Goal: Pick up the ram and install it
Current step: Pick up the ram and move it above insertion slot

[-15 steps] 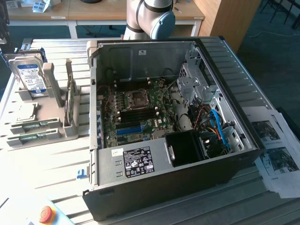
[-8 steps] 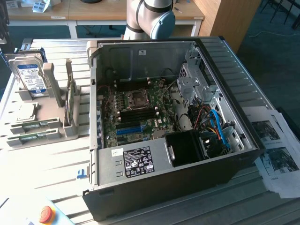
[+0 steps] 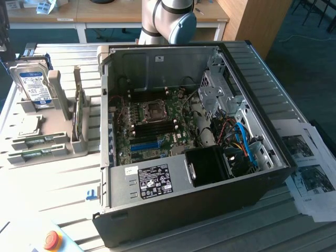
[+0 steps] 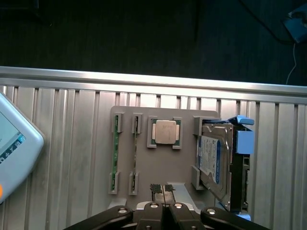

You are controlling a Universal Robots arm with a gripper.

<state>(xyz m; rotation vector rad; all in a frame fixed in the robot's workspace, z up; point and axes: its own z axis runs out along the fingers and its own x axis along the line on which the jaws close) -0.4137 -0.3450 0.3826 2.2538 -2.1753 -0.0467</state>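
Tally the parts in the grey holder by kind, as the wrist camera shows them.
ram sticks: 2
processor chip: 1
hard drive: 1
Total: 4

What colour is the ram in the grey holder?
Green. The ram shows best in the wrist view, slotted in the grey holder.
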